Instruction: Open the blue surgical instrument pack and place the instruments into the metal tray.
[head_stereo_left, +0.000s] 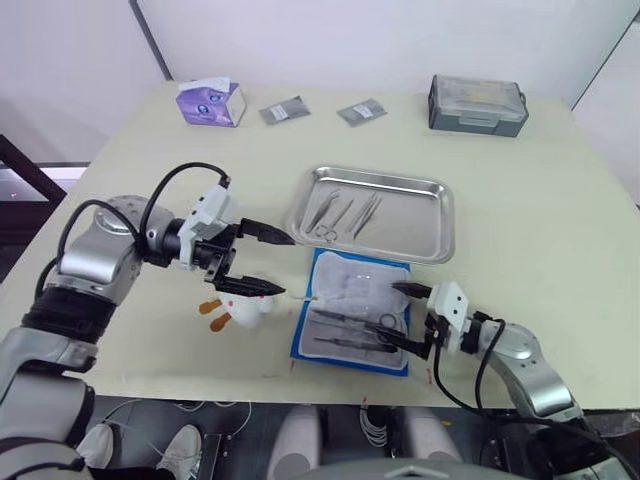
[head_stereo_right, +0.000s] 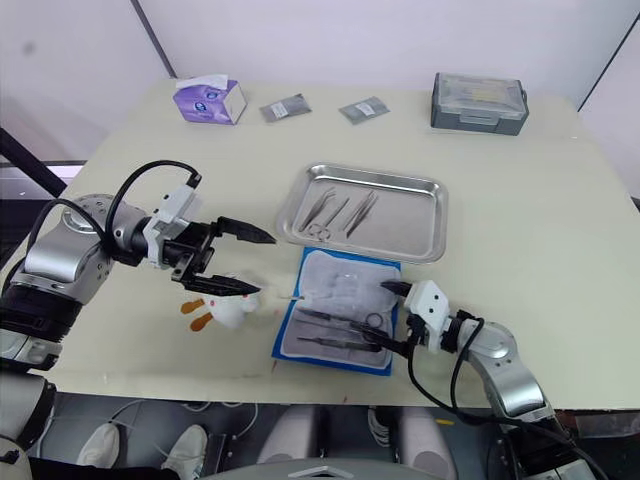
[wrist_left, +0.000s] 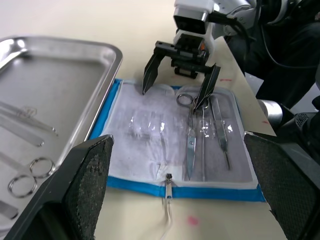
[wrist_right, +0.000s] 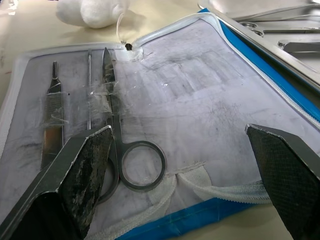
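The blue surgical instrument pack (head_stereo_left: 350, 288) lies open on the table, pale lining up, just in front of the metal tray (head_stereo_left: 420, 238). Several silver instruments (head_stereo_left: 340, 215) lie in the tray's left half. More instruments (head_stereo_left: 352, 330) sit in the pack's near pockets: ring-handled scissors (wrist_right: 112, 125), a flat tool (wrist_right: 52, 120) and a thin probe. My right gripper (head_stereo_left: 390, 310) is open at the pack's right edge, and one finger (wrist_right: 82, 170) is close beside the scissors' rings. My left gripper (head_stereo_left: 285, 266) hangs open, holding nothing, just left of the pack.
A white fluffy lump with orange bits (head_stereo_left: 240, 308) lies under the left gripper. At the back stand a purple tissue box (head_stereo_left: 210, 102), two grey foil packets (head_stereo_left: 285, 111) and a grey lidded box (head_stereo_left: 477, 104). The table's front edge runs just below the pack.
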